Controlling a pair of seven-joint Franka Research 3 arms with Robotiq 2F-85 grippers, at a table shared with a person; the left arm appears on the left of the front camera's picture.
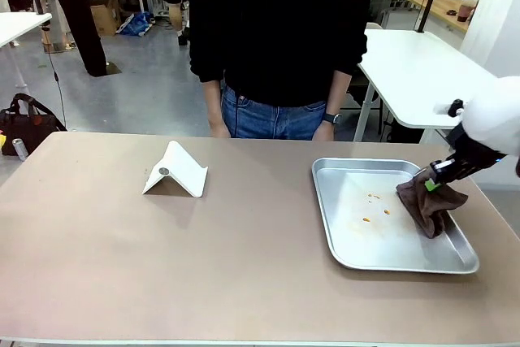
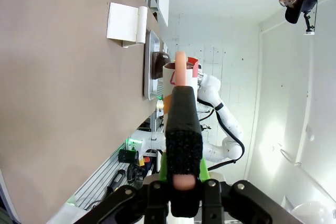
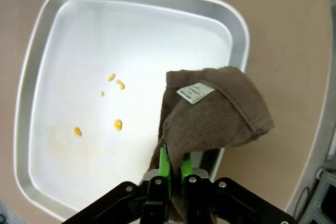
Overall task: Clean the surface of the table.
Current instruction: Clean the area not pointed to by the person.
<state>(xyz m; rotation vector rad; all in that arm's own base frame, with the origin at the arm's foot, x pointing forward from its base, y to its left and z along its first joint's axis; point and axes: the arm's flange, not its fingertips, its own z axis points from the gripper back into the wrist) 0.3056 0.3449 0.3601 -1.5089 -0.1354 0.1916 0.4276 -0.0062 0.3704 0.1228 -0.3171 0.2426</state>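
**Step in hand: bringing the cloth to the wiping surface.**

1. Status. The right claw (image 1: 435, 185) is clamped tight on one bunched end of a brown cloth (image 1: 426, 205). The rest of the cloth hangs over the right rim of the silver tray (image 1: 318, 201). Orange crumbs (image 1: 375, 198) lie on the tray floor. The left claw (image 2: 181, 90) is closed; a slim pinkish object (image 2: 179, 62) appears pinched between its fingers, and what it is cannot be told.

2. Work surface. The desk (image 1: 244, 274) spreads wide to the left of and in front of the tray. It looks bare apart from a white folded stand (image 1: 177, 170) near the far edge.

3. Recommended procedure.
   - Raise the cloth clear of the tray rim before travelling sideways, so that the hem does not snag or shift the tray.
   - Lower the claw until the hanging part lies flat on the desk; a dangling corner probably wipes poorly.
   - Sweep in overlapping passes, steering round the stand.
   - Keep away from the far edge, where a person (image 1: 276, 38) stands close.
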